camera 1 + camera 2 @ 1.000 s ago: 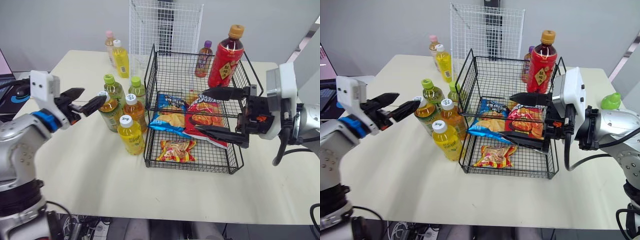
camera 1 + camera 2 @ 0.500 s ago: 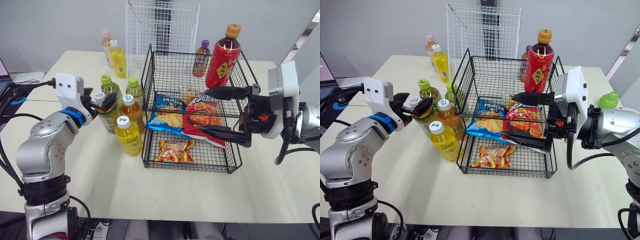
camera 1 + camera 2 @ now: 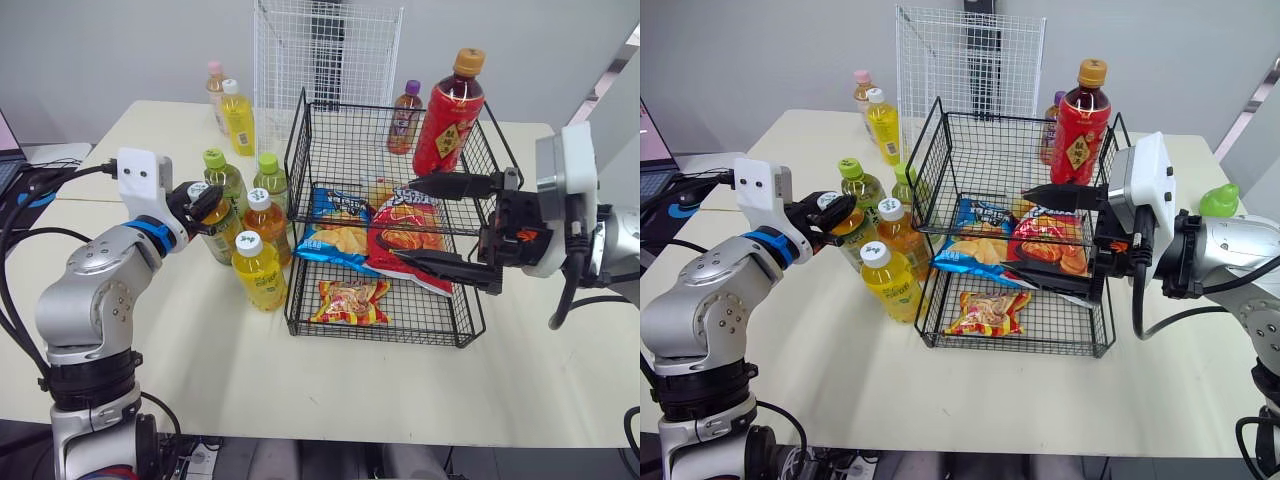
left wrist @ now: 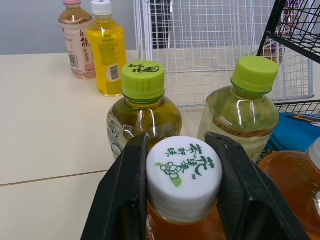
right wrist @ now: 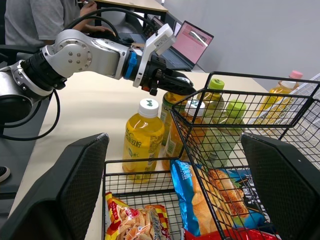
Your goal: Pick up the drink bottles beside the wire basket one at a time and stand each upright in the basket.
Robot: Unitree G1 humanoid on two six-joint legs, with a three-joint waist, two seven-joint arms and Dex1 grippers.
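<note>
Tea bottle (image 3: 218, 235) gripped by its white cap, next to wire basket (image 3: 380, 107)
L end effector (image 4: 177, 150) is clenched on the cap. Bottle stands on the worktop (image 3: 200, 340) w/ other bottles, just beside the basket. R end effector (image 3: 395, 215) is wide open over the snack bags (image 3: 400, 235) in the basket.

A cream table (image 3: 200, 350) carries a black wire basket (image 3: 350, 145) near its middle. Just left of the basket stand five bottles close together: two green-capped bottles (image 3: 230, 182) at the back, a white-capped amber bottle (image 3: 212, 228), another amber bottle (image 3: 265, 230), and a yellow bottle (image 3: 260, 275) in front. Near the far left edge stand a pink-capped bottle (image 3: 216, 90) and a second yellow bottle (image 3: 240, 120). A white wire grid (image 3: 330, 60) stands upright behind the basket, with a purple-capped bottle (image 3: 404, 120) near it.
</note>
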